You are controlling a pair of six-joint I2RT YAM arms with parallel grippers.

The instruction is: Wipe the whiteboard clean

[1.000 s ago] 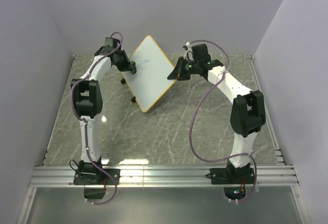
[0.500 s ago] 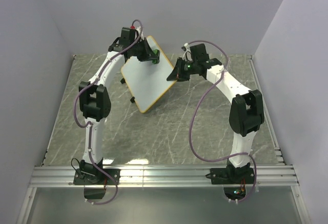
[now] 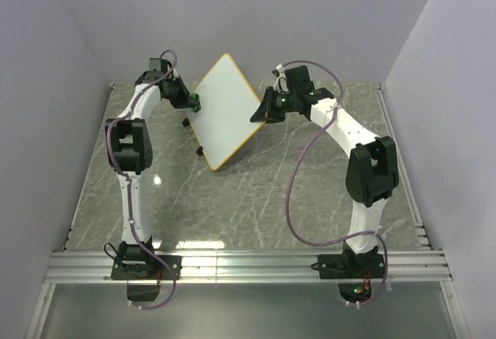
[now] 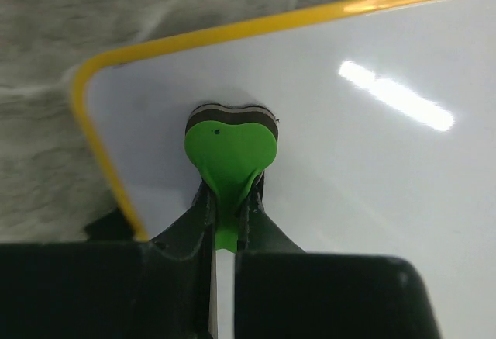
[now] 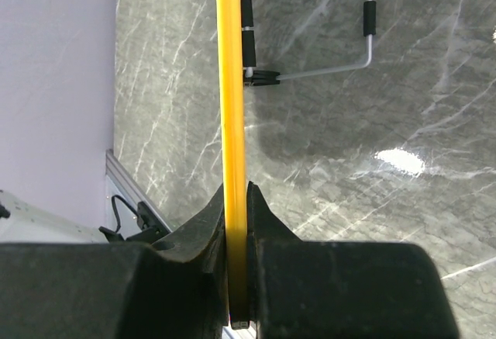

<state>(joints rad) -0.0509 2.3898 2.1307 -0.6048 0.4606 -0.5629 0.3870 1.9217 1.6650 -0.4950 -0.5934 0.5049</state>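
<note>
Left wrist view: the left gripper (image 4: 227, 203) is clamped on a green eraser (image 4: 231, 147), which presses on the whiteboard (image 4: 349, 122) near one corner. The right gripper (image 5: 236, 199) pinches the yellow frame (image 5: 230, 83) and holds the board tilted over the table (image 3: 256, 199). No writing shows.

Risk: hard wiping pressure could twist the board out of that thin edge grip. The soft eraser could also slip from the jaws.

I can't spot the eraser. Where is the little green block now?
In the top view the small green eraser block sits left of centre, pinched in the left gripper and pressed against the left corner of the white, orange-framed whiteboard.
</note>
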